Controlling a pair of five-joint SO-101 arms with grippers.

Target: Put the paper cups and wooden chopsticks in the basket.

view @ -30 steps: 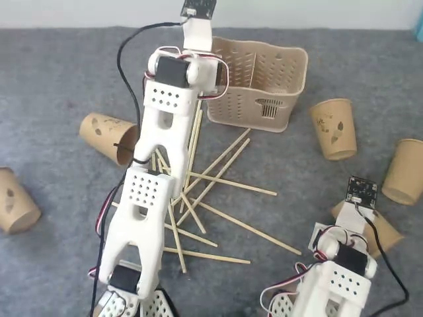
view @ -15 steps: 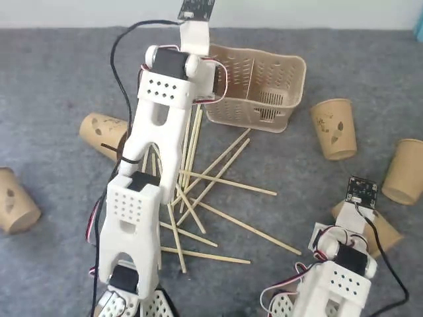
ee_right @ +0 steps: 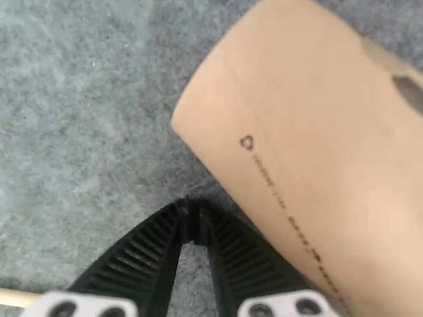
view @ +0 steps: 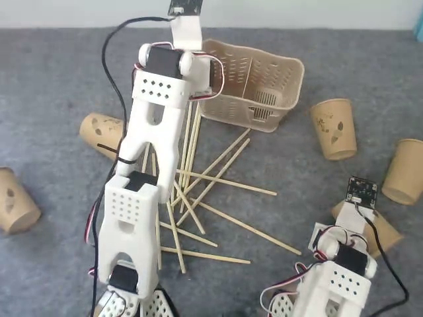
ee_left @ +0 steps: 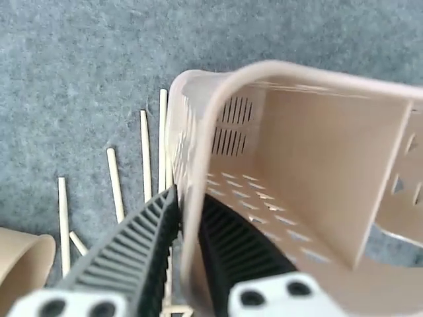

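The left gripper (ee_left: 188, 200) is clamping the side wall of the basket (ee_left: 317, 145), one finger outside and one inside. The basket is sitting at the 12 o'clock end of the grey table (view: 59, 72). The wooden chopsticks (view: 213, 188) are lying scattered at the centre. Paper cups (view: 104, 137) are lying on their sides at 9 and 3 o'clock. The right gripper (ee_right: 192, 212), its fingers pressed together on nothing, is resting on the table just beside another cup (ee_right: 310, 152) at 4 o'clock.
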